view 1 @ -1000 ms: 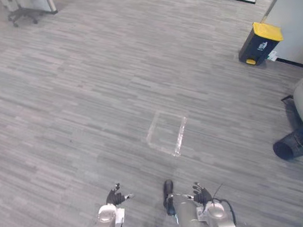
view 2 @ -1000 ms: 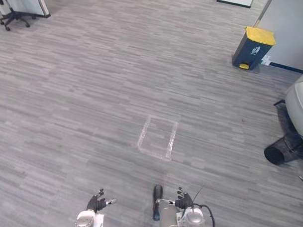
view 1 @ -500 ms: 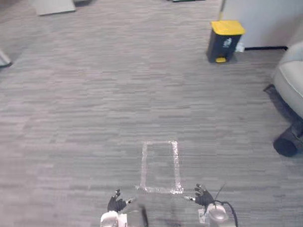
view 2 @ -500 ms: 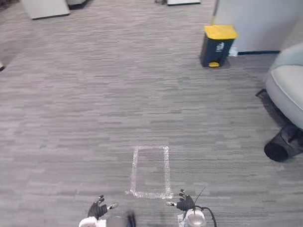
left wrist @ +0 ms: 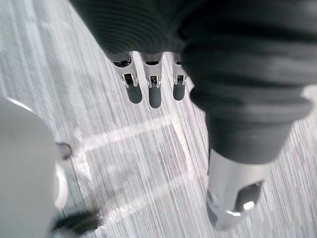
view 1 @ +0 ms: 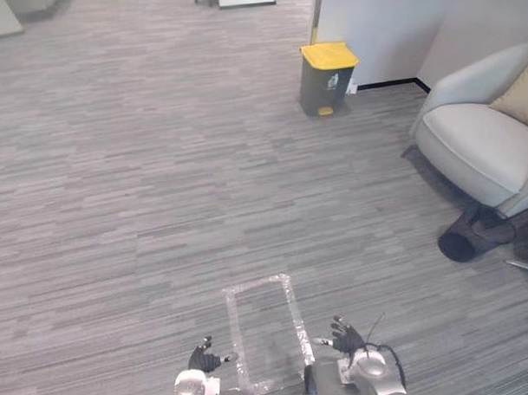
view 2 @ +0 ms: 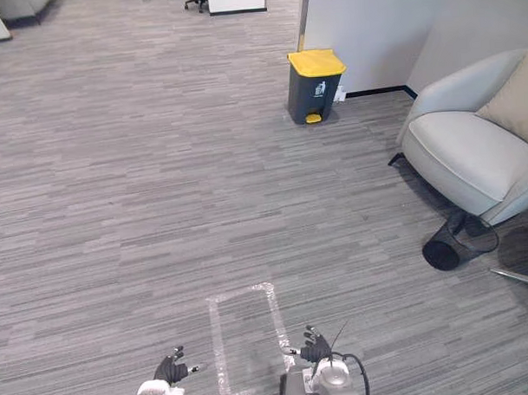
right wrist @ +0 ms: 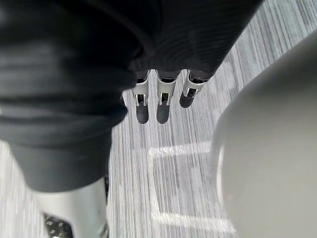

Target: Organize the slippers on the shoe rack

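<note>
My left hand point(view 1: 203, 359) hangs low at the bottom edge of the left eye view, fingers straight and holding nothing. My right hand point(view 1: 345, 336) hangs beside it a little to the right, open and empty too. The left wrist view looks along straight fingers point(left wrist: 148, 91) down at grey carpet. The right wrist view shows its fingers point(right wrist: 161, 106) just as straight above the floor. Between the two hands a rectangle of clear tape point(view 1: 262, 332) is stuck to the carpet.
A dark bin with a yellow lid point(view 1: 327, 78) stands by a white wall at the back. A pale grey armchair point(view 1: 478, 129) with a tan cushion fills the right side. A black mesh wastebasket stands on the floor at its foot. Grey carpet stretches left.
The whole picture has swung, so the camera moved: the bin now sits near top centre and the armchair has come into view. Both hands stay low and open.
</note>
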Robot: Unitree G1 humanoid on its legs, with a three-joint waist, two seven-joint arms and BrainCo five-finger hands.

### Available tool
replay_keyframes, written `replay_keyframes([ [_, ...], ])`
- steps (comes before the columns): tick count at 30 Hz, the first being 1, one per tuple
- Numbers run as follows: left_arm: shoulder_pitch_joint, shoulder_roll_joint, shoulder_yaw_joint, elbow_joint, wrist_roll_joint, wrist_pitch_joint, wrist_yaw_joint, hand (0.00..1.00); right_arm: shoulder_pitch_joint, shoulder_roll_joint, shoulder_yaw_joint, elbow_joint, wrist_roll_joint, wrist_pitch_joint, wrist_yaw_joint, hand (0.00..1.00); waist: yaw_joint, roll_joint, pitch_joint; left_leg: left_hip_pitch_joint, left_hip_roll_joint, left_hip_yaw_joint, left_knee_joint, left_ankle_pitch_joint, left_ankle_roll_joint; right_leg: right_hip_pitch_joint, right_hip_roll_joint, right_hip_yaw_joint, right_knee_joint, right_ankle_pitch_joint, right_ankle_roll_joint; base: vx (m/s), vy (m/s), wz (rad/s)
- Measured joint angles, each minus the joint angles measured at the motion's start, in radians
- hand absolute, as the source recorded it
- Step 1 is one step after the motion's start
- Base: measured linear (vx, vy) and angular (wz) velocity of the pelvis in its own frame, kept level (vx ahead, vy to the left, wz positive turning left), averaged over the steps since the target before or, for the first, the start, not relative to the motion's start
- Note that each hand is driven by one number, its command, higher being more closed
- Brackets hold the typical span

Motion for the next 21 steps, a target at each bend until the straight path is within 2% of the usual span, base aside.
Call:
replay_keyframes([
  [1, -0.005, -0.006, 0.003, 0.014, 0.001, 0.003, 0.000, 0.00, -0.008, -0.017, -0.001, 0.001, -0.002, -0.002, -0.001, 0.00, -0.002, 0.013, 0.004, 0.018, 0.009, -0.003, 0.002, -0.012, -0.018, 0.004, 0.011, 0.003, 0.030, -0.009, -0.026, 0.40, -0.087, -0.28],
  [2, 0.001, -0.021, 0.008, 0.017, 0.004, 0.004, -0.002, 0.00, -0.007, -0.036, -0.005, 0.007, -0.011, 0.000, -0.005, 0.00, -0.002, 0.041, -0.008, 0.007, 0.033, 0.000, 0.059, -0.013, -0.022, 0.015, 0.028, 0.005, 0.021, -0.044, -0.019, 0.48, -0.107, -0.31],
  [3, -0.001, -0.034, 0.012, 0.016, 0.010, 0.004, -0.003, 0.00, 0.000, -0.041, -0.016, 0.009, -0.013, 0.001, -0.006, 0.00, -0.010, 0.061, -0.003, -0.027, 0.062, -0.001, 0.171, -0.020, -0.032, 0.052, 0.041, 0.011, -0.013, -0.050, -0.021, 0.63, -0.136, -0.41],
  [4, 0.002, -0.059, 0.062, -0.012, 0.013, 0.004, -0.005, 0.00, 0.015, -0.045, -0.034, -0.001, -0.015, 0.005, -0.010, 0.00, -0.008, 0.085, 0.003, -0.130, 0.140, -0.005, 0.505, 0.018, -0.066, 0.139, 0.088, 0.030, -0.065, -0.066, -0.038, 0.64, -0.079, -0.64],
  [5, 0.023, -0.060, 0.073, -0.042, 0.019, 0.002, -0.005, 0.00, 0.035, -0.036, -0.028, -0.026, -0.014, 0.002, -0.016, 0.00, -0.001, 0.077, 0.007, -0.192, 0.196, -0.018, 0.712, 0.060, -0.068, 0.204, 0.111, 0.061, -0.088, -0.086, -0.058, 0.61, -0.031, -0.93],
  [6, 0.026, -0.063, 0.088, -0.057, 0.019, 0.001, -0.007, 0.00, 0.034, -0.026, -0.031, -0.025, -0.007, 0.003, -0.019, 0.00, 0.003, 0.079, 0.005, -0.225, 0.217, -0.017, 0.790, 0.039, -0.062, 0.244, 0.121, 0.096, -0.098, -0.100, -0.063, 0.36, 0.043, -0.89],
  [7, 0.026, -0.065, 0.090, -0.059, 0.019, 0.001, -0.007, 0.00, 0.035, -0.023, -0.032, -0.025, -0.006, 0.003, -0.019, 0.00, 0.003, 0.069, 0.007, -0.240, 0.221, -0.012, 0.799, 0.031, -0.061, 0.256, 0.122, 0.109, -0.103, -0.102, -0.063, 0.33, 0.068, -0.93],
  [9, 0.024, -0.073, 0.091, -0.069, 0.019, -0.001, -0.008, 0.00, 0.033, -0.013, -0.036, -0.021, 0.002, 0.004, -0.019, 0.00, 0.005, 0.068, 0.004, -0.300, 0.219, -0.001, 0.756, -0.005, -0.052, 0.299, 0.120, 0.193, -0.135, -0.099, -0.057, 0.35, 0.124, -1.10],
  [10, 0.022, -0.076, 0.092, -0.069, 0.019, -0.002, -0.007, 0.00, 0.032, -0.007, -0.044, -0.017, 0.010, 0.004, -0.019, 0.00, 0.015, 0.069, 0.003, -0.319, 0.197, -0.022, 0.668, -0.024, -0.056, 0.312, 0.114, 0.251, -0.146, -0.095, -0.051, 0.33, 0.189, -1.44],
  [12, 0.019, -0.076, 0.090, -0.066, 0.019, -0.003, -0.007, 0.00, 0.025, -0.004, -0.046, -0.014, 0.010, 0.004, -0.019, 0.00, 0.021, 0.068, 0.004, -0.319, 0.137, -0.124, 0.466, -0.034, -0.069, 0.321, 0.099, 0.320, -0.146, -0.095, -0.035, 0.24, 0.212, -1.36],
  [13, 0.017, -0.075, 0.089, -0.063, 0.019, -0.004, -0.007, 0.00, 0.021, -0.002, -0.046, -0.014, 0.010, 0.004, -0.019, 0.00, 0.022, 0.065, 0.006, -0.326, 0.087, -0.245, 0.343, -0.029, -0.077, 0.322, 0.087, 0.377, -0.144, -0.103, -0.013, 0.22, 0.281, -1.17],
  [14, 0.014, -0.077, 0.087, -0.054, 0.019, -0.007, -0.006, 0.00, 0.021, -0.003, -0.046, -0.012, 0.010, 0.004, -0.019, 0.00, 0.022, 0.070, 0.003, -0.329, 0.059, -0.342, 0.259, -0.010, -0.088, 0.318, 0.081, 0.409, -0.144, -0.106, 0.005, 0.25, 0.376, -1.41],
  [15, 0.013, -0.080, 0.080, -0.044, 0.018, -0.013, -0.006, 0.00, 0.021, -0.011, -0.044, -0.008, 0.010, 0.003, -0.018, 0.00, 0.021, 0.086, -0.002, -0.312, 0.041, -0.461, 0.151, 0.058, -0.103, 0.312, 0.088, 0.444, -0.144, -0.112, 0.035, 0.20, 0.344, -1.12],
  [16, 0.013, -0.082, 0.076, -0.036, 0.018, -0.017, -0.007, 0.00, 0.024, -0.018, -0.044, -0.003, 0.010, 0.003, -0.018, 0.00, 0.021, 0.099, -0.008, -0.314, 0.047, -0.493, 0.135, 0.127, -0.123, 0.304, 0.096, 0.457, -0.146, -0.118, 0.055, 0.19, 0.377, -1.13],
  [17, -0.005, -0.070, 0.066, -0.010, 0.018, -0.016, -0.006, 0.00, 0.007, -0.016, -0.042, 0.020, 0.009, 0.004, -0.018, 0.00, 0.020, 0.084, -0.012, -0.310, 0.031, -0.448, 0.157, 0.119, -0.093, 0.305, 0.074, 0.487, -0.146, -0.122, 0.085, 0.15, 0.360, -1.04],
  [18, -0.012, -0.052, 0.057, -0.006, 0.018, -0.017, -0.007, 0.00, 0.013, -0.004, -0.041, 0.021, 0.008, 0.004, -0.016, 0.00, 0.018, 0.054, -0.007, -0.289, 0.020, -0.391, 0.145, 0.108, -0.078, 0.303, 0.052, 0.510, -0.147, -0.115, 0.099, 0.14, 0.397, -1.16],
  [20, -0.011, -0.038, 0.057, -0.003, 0.019, -0.017, -0.006, 0.00, 0.023, 0.008, -0.038, 0.023, 0.008, 0.004, -0.015, 0.00, 0.025, 0.035, -0.013, -0.279, 0.010, -0.331, 0.138, 0.097, -0.057, 0.288, 0.033, 0.539, -0.150, -0.107, 0.113, 0.07, 0.291, -1.01],
  [21, -0.011, -0.028, 0.056, 0.004, 0.019, -0.015, -0.007, 0.00, 0.023, 0.010, -0.028, 0.022, 0.009, 0.004, -0.015, 0.00, 0.024, 0.021, -0.023, -0.275, 0.007, -0.277, 0.138, 0.086, -0.039, 0.269, 0.020, 0.576, -0.160, -0.094, 0.134, 0.03, 0.264, -1.19],
])
